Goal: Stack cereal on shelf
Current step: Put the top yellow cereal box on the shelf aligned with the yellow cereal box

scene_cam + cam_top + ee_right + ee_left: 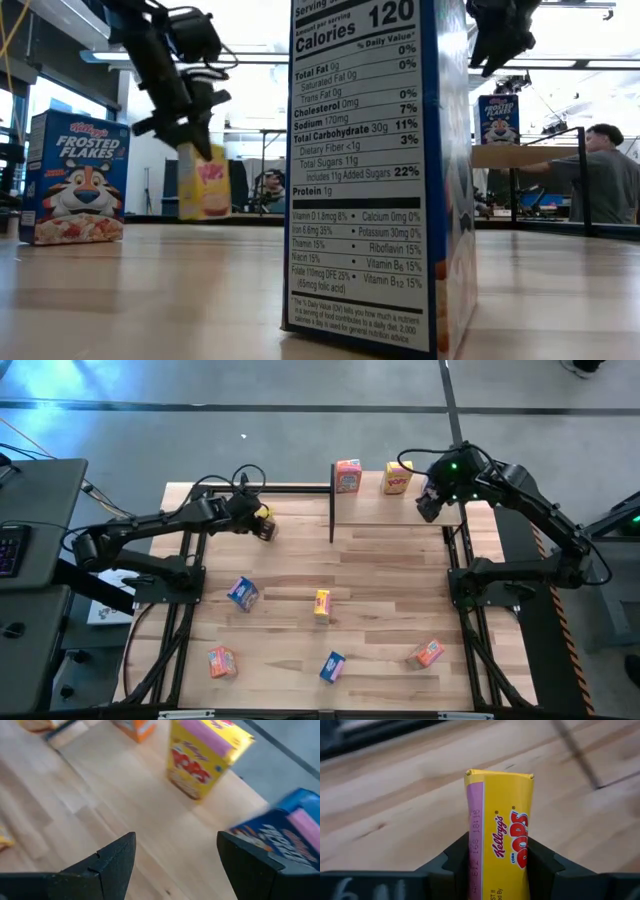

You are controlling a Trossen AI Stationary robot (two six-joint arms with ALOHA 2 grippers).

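My left gripper (263,526) is shut on a yellow cereal box (500,820) over the table's far left part; the low view shows that box (203,182) below the fingers. The shelf (400,510) stands at the far right and bears an orange-pink box (348,476), a yellow box (397,480) and a blue box (292,832), all upright on their bases. My right gripper (175,865) hangs open above the shelf's right part, touching nothing. Several more boxes lie on the table: blue (242,593), yellow (322,603), orange-pink (222,661), blue (332,666), orange-pink (427,653). My left gripper pinches the yellow box between its two fingers (452,857), at the box's near end (500,870). The fingers slant down from the table's left side. In the low view the box hangs below the fingers, about upright and clear of the table.
In the low view a blue box (365,170) stands close to the camera and hides the table's middle. Another blue box (75,175) stands at the left. Black frame posts (332,500) edge the shelf. A person (605,180) sits beyond the table. Bare wood lies between the loose boxes.
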